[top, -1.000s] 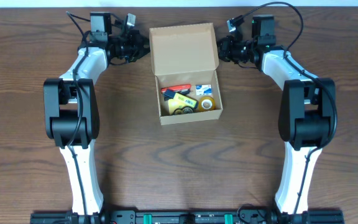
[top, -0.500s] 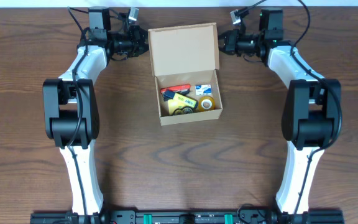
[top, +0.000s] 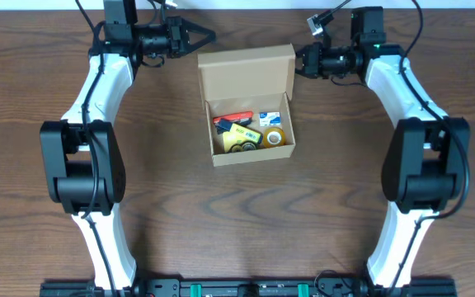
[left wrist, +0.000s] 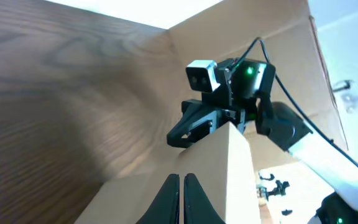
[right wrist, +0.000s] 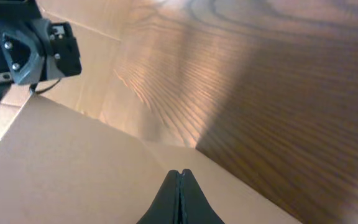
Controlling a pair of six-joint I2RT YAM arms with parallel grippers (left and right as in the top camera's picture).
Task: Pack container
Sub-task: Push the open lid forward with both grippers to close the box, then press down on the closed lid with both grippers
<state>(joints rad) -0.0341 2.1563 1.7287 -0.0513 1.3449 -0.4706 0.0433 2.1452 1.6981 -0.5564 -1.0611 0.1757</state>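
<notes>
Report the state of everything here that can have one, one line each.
Tan cardboard box: open, with small stationery items inside.
Hinged flap lid: open, swung back behind the box.
Left gripper: shut, empty, clear of the box.
Right gripper: shut, empty, beside the lid's right edge.

On my remote feed, the dark wood-grain table [top: 237,214] bears one open cardboard box [top: 246,70] near its middle.
</notes>
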